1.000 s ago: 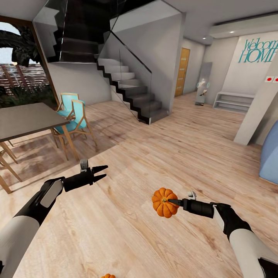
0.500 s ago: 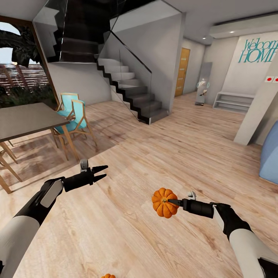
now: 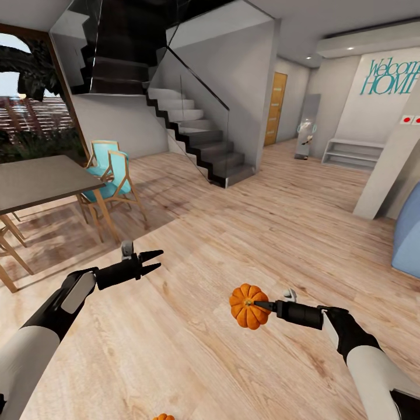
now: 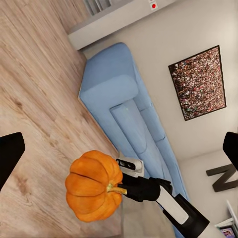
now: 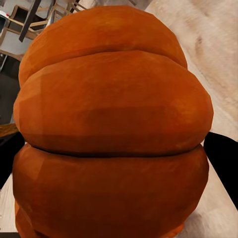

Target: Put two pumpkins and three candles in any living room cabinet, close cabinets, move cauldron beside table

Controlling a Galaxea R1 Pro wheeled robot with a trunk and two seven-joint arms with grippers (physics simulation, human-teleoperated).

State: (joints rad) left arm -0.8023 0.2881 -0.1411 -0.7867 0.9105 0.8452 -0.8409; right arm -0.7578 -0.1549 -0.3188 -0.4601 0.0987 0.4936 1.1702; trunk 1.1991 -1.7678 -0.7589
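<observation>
My right gripper (image 3: 260,305) is shut on the stem end of an orange pumpkin (image 3: 247,306), held above the wooden floor. The right wrist view looks straight at that pumpkin (image 5: 111,129), with a dark fingertip (image 5: 223,158) at each side. My left gripper (image 3: 153,262) hangs open and empty, off to the left of the held pumpkin. Its wrist camera sees the pumpkin (image 4: 94,186) and the right gripper (image 4: 130,187) gripping it. A second pumpkin (image 3: 164,416) peeks in on the floor at the head view's lower edge. The cabinet is out of view.
A dining table (image 3: 35,181) with turquoise chairs (image 3: 114,175) stands at the left. A staircase (image 3: 198,140) rises ahead. A blue sofa (image 3: 408,233), a white pillar (image 3: 388,169) and a low white shelf (image 3: 353,153) are at the right. Open floor lies between.
</observation>
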